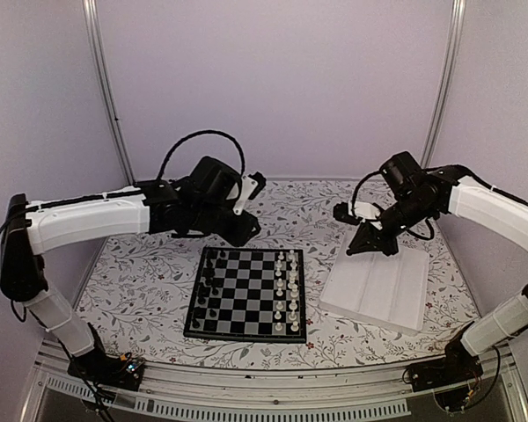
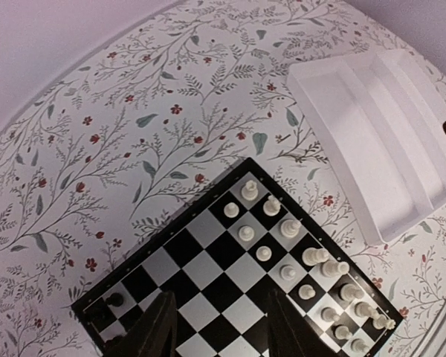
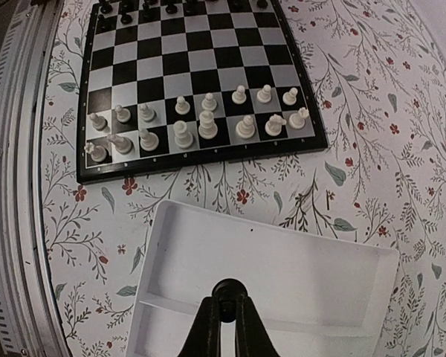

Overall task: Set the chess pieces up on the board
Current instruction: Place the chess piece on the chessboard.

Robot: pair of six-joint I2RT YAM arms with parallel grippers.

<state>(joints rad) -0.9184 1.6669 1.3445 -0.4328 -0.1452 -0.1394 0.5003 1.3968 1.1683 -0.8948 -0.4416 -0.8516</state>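
On the board (image 1: 246, 294), mid-table, black chess pieces (image 1: 211, 286) line the left files, white pieces (image 1: 287, 290) the right. Right gripper (image 3: 224, 301) pinches another black piece (image 3: 224, 288) over the white tray (image 1: 378, 290) (held high, likely for carrying across). Left gripper (image 2: 219, 326) hovers spread by the board's far side, leaving room.

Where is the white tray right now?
In the top view the white tray lies just right of the board, directly under the right gripper, which pinches a small black chess piece.
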